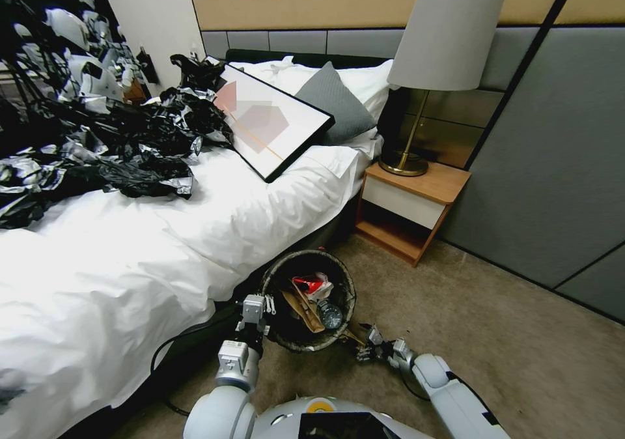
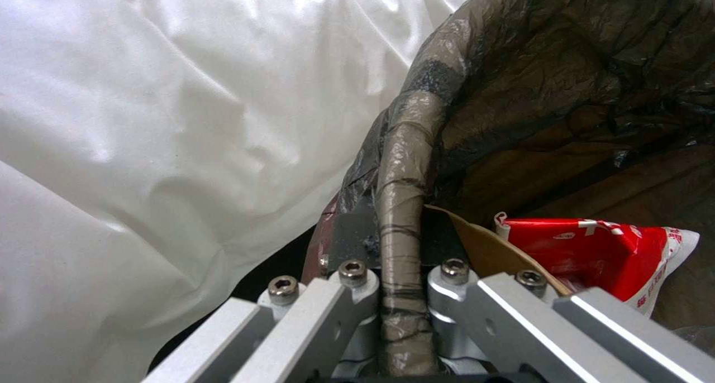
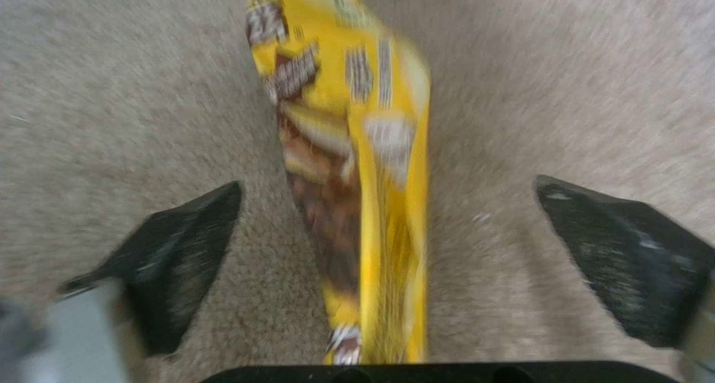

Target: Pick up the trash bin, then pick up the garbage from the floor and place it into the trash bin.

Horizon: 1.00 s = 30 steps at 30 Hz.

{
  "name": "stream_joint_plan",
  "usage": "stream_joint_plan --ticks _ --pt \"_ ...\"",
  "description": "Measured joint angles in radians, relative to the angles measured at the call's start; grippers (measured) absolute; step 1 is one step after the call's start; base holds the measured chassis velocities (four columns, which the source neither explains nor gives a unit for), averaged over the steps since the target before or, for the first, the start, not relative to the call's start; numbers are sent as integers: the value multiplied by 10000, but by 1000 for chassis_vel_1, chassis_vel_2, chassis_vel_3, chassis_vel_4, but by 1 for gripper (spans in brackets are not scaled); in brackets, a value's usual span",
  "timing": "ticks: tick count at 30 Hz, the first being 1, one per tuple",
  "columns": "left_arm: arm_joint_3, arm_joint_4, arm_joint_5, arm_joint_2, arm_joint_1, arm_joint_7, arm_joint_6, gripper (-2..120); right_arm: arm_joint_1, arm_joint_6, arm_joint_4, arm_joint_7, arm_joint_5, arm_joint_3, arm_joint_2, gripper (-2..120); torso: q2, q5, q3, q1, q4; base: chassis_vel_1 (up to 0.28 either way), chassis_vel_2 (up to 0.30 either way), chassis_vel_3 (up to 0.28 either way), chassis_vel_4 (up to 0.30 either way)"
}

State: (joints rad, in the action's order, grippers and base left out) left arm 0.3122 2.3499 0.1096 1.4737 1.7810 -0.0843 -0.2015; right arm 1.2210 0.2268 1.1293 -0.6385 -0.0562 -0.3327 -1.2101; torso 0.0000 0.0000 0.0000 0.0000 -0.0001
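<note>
Left gripper [image 2: 402, 293]: its 2 metal fingers [image 2: 350, 293] are clamped on the rim of the round trash bin with its dark crinkled bag liner [image 2: 566, 87], 1 finger outside the wall and 1 inside, so the bin appears held, close beside the white-sheeted bed [image 1: 163, 243]; right gripper [image 3: 387, 260]: its 2 black pads [image 3: 179, 249] stand wide apart, touching nothing, with a long yellow-and-brown snack wrapper [image 3: 357, 148] lying on the beige carpet [image 3: 566, 81] between them, not yet gripped; in the head view this gripper [image 1: 366, 346] sits low at the floor just beside the bin [image 1: 277, 279]. Progress, as judged: bin pick-up done; inside it already lie a red-and-white wrapper [image 2: 603, 254], a brown paper piece [image 2: 491, 249] and a small clear bottle [image 1: 330, 315]; the yellow wrapper remains to be gripped and binned.
</note>
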Motion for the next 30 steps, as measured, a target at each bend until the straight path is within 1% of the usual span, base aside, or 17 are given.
stream_joint_plan --ticks 3,4,6,7,10,11,12,13,14,15,17,19,20,22,23,25,30 --pt "-47 -3 65 12 42 1 11 0 -172 83 -299 4 -102 -8 -154 82 0 -1 0 0 0 0 0 0 0" --pt "-47 -3 65 12 42 1 11 0 -172 83 -299 4 -102 -8 -154 82 0 -1 0 0 0 0 0 0 0" --pt "-39 -3 81 12 58 0 18 0 -245 102 -408 -5 -135 16 -230 72 0 -2 0 0 1 0 0 0 0" --pt "-39 -3 81 12 58 0 18 0 -245 102 -408 -5 -135 16 -230 72 0 -2 0 0 1 0 0 0 0" --pt "-36 10 87 12 67 1 22 0 -310 120 -499 -14 -154 31 -306 57 0 -1 0 0 1 0 0 0 0" --pt "-36 10 87 12 67 1 22 0 -310 120 -499 -14 -154 31 -306 57 0 -1 0 0 1 0 0 0 0" --pt "-42 12 89 12 68 1 24 0 -320 125 -530 -18 -157 34 -314 52 0 -1 0 0 0 0 0 0 0" --pt "-46 13 92 12 68 2 25 0 -325 129 -546 -19 -159 35 -317 50 0 -1 0 0 0 0 0 0 0" --pt "-55 13 99 12 69 3 29 0 -337 149 -595 -27 -172 33 -329 43 0 -1 0 0 1 0 0 0 0" --pt "-55 13 99 12 69 3 29 0 -337 149 -595 -27 -172 33 -329 43 0 -1 0 0 1 0 0 0 0" --pt "-60 14 106 12 74 4 32 0 -342 179 -637 -38 -177 21 -332 32 0 -1 0 0 1 0 0 0 0" --pt "-60 14 108 12 74 5 33 0 -342 191 -647 -44 -177 10 -332 28 0 -1 0 0 1 0 0 0 0" --pt "-59 17 111 9 74 6 34 0 -343 210 -659 -50 -177 -11 -329 22 0 -1 0 0 1 0 0 0 0" --pt "-59 17 111 5 70 10 34 0 -343 229 -673 -53 -177 -34 -323 14 0 -1 0 0 1 0 0 0 0" --pt "-59 17 111 5 70 10 34 0 -343 229 -673 -53 -177 -34 -323 14 0 -1 0 0 1 0 0 0 0" --pt "-74 15 112 3 59 13 34 0 -339 255 -697 -62 -169 -88 -323 2 0 -1 0 0 1 0 0 0 0" --pt "-121 -6 126 -3 53 19 33 0 -286 281 -707 -81 -157 -133 -303 0 0 0 0 0 0 0 0 0 0"
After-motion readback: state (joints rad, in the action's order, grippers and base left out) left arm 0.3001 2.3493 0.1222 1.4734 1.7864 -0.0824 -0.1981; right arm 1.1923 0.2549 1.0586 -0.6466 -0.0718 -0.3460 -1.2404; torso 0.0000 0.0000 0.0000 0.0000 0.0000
